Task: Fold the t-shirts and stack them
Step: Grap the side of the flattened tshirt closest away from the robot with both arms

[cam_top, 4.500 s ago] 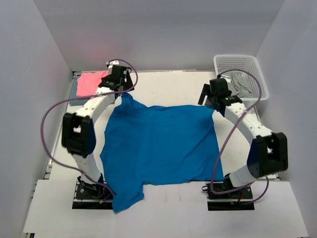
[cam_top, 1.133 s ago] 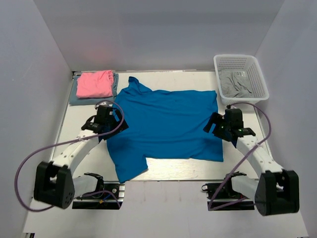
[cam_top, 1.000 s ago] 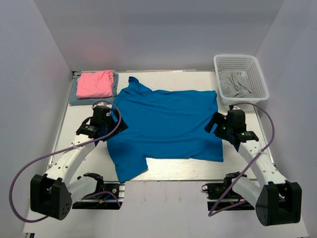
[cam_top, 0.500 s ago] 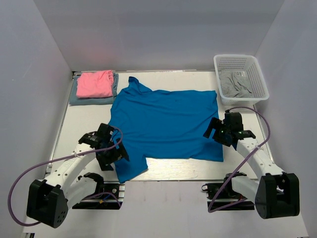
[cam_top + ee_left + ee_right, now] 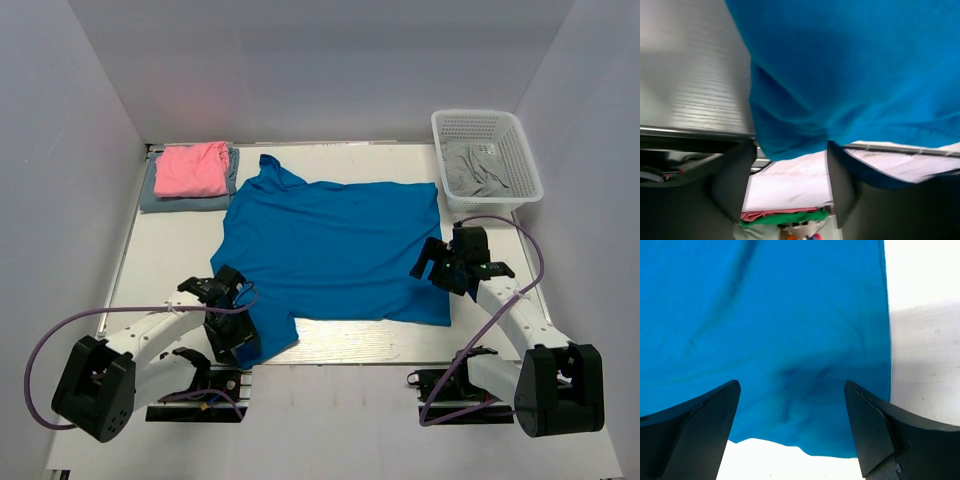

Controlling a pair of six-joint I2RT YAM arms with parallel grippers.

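Moved: your left gripper (image 5: 236, 338) has come down onto the big bright blue cloth t-shirt (image 5: 335, 245) sleeve, fingers apart around it | right gripper (image 5: 438, 262) wide open, empty | fold looks about to start

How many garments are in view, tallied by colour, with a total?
Bright blue t-shirt: 1
Pink t-shirt: 1
Grey-blue t-shirt: 1
Grey garment in the basket: 1
Total: 4

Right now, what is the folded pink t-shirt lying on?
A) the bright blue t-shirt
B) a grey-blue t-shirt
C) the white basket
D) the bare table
B: the pink t-shirt sits on a folded grey-blue t-shirt, whose edges show beneath it in the far left corner.
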